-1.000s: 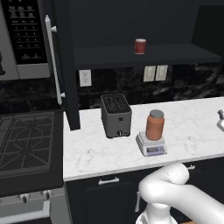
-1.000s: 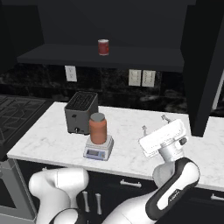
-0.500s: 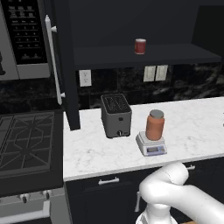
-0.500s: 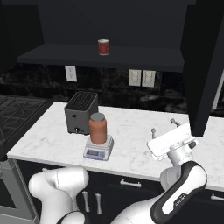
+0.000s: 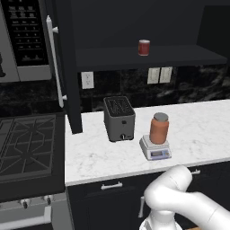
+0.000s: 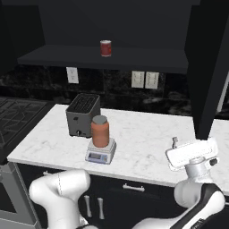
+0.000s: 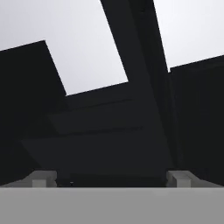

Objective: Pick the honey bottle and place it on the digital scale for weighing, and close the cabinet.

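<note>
The honey bottle point(image 5: 159, 128) point(image 6: 100, 131), orange-brown with a grey lid, stands upright on the digital scale point(image 5: 155, 151) point(image 6: 100, 153) on the white counter, free of the gripper. The dark upper cabinet is open: its left door point(image 5: 67, 67) with a long silver handle point(image 5: 55, 67) swings out, and its right door point(image 6: 208, 67) stands edge-on. My gripper point(image 6: 193, 151) point(image 7: 111, 178) is open and holds nothing, low at the counter's front right, just below the right door's bottom edge. It looks up along that door.
A dark toaster point(image 5: 119, 117) point(image 6: 82, 115) stands just left of the scale. A small red can point(image 5: 143, 47) point(image 6: 105, 48) sits on the cabinet's inner shelf point(image 5: 179, 56). A stove point(image 5: 27, 143) and a microwave point(image 5: 22, 40) are at the left.
My hand has moved to the right and down, away from the scale and under the open right door. The honey bottle stays on the scale.
</note>
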